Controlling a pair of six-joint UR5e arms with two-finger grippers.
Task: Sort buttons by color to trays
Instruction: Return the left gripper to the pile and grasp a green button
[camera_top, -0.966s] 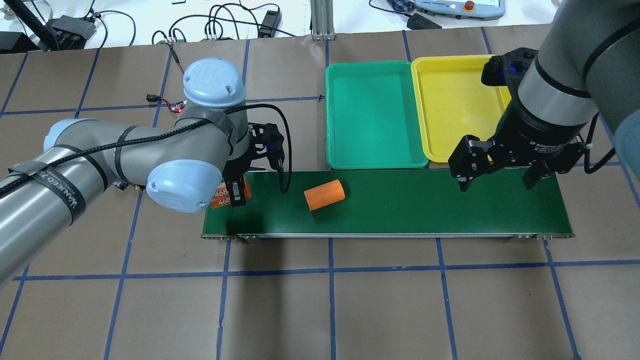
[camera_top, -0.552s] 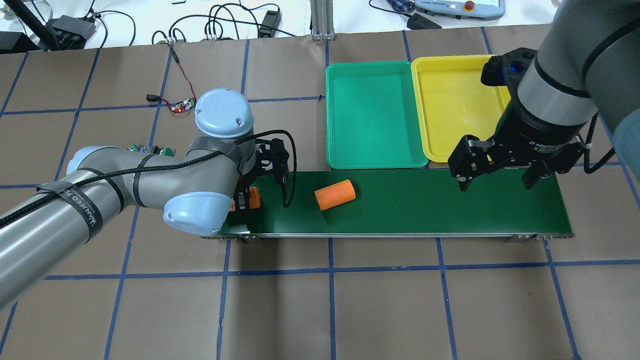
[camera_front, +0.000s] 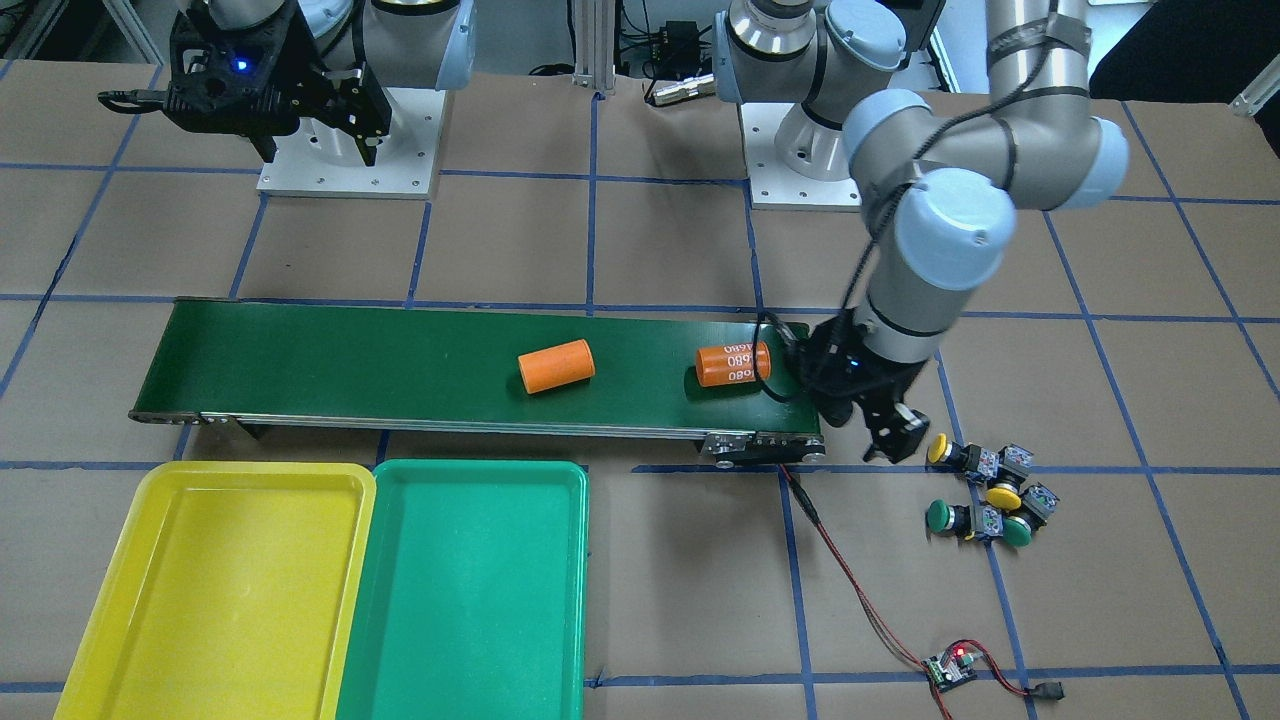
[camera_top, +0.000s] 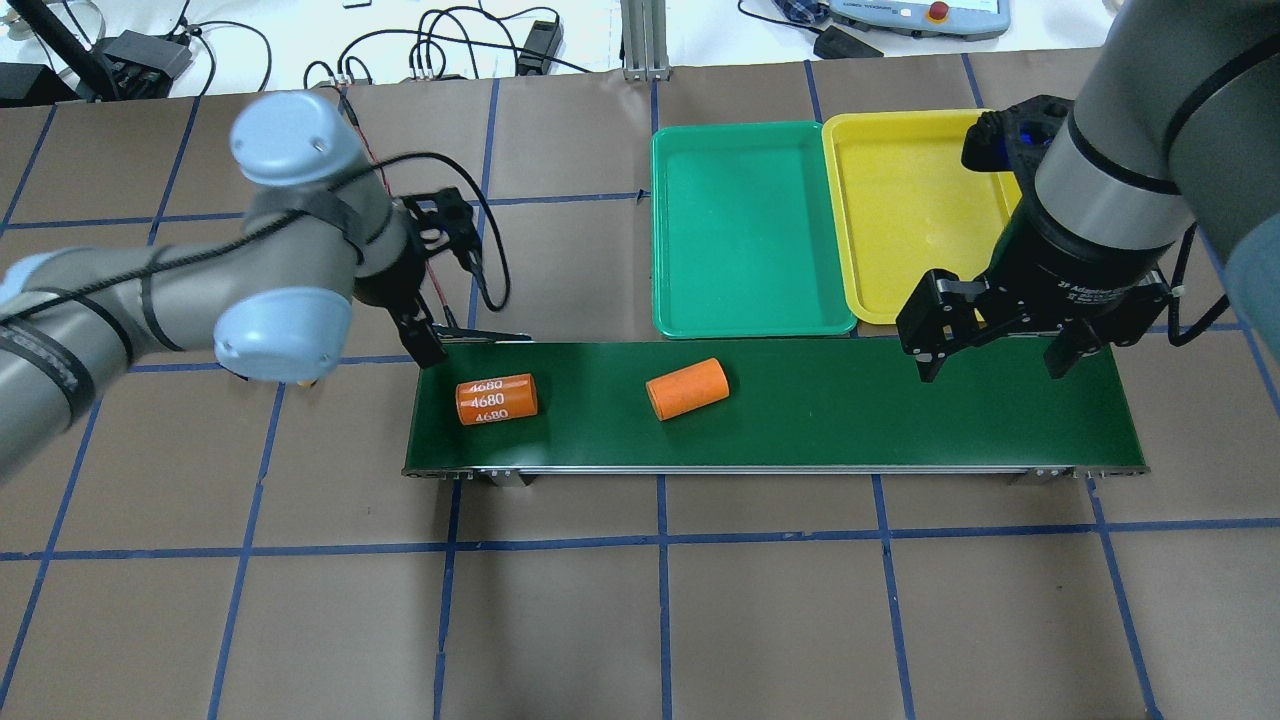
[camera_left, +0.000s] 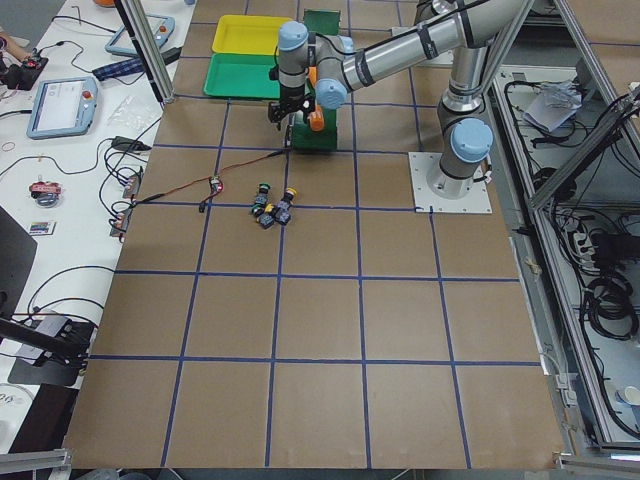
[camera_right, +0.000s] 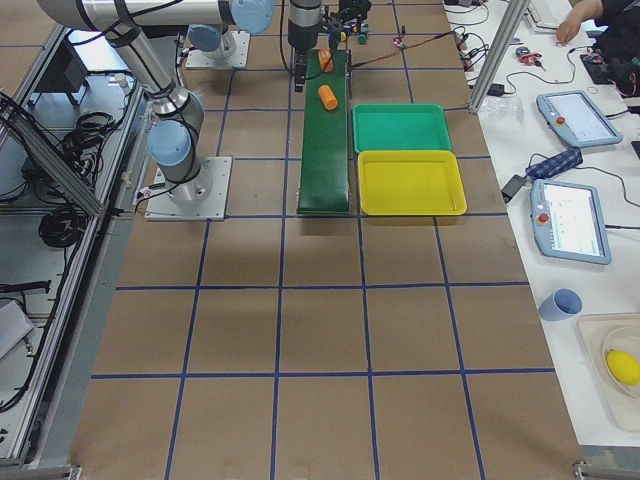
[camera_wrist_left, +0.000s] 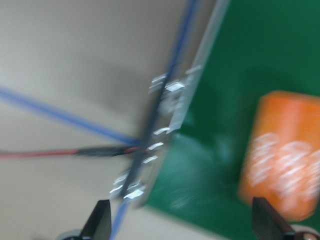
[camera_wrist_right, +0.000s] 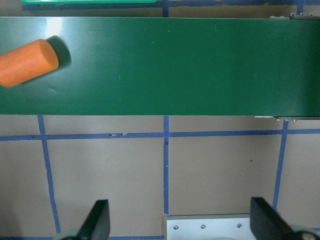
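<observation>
The buttons (camera_front: 985, 492) lie in a small cluster on the brown table beyond the belt's end, two with yellow caps and two with green; they also show in the left exterior view as buttons (camera_left: 272, 208), and my left arm hides them from overhead. The green tray (camera_top: 750, 300) and yellow tray (camera_top: 900, 200) stand side by side behind the belt, both bare. My left gripper (camera_top: 455, 337) hangs open at the belt's left end, a short way from the buttons, holding nothing (camera_wrist_left: 182, 225). Over the belt's right end, my right gripper (camera_top: 995, 358) is open too.
On the dark-green conveyor belt (camera_top: 850, 410) lie an orange cylinder marked 4680 (camera_top: 497, 399) and a plain orange cylinder (camera_top: 686, 388). A red wire runs from the belt end to a small circuit board (camera_front: 950, 668). Cables and pendants lie past the table's far edge.
My left gripper has let go of the marked orange cylinder and pulled back off the belt's left end. Both cylinders have shifted right along the belt. The right arm is unchanged.
</observation>
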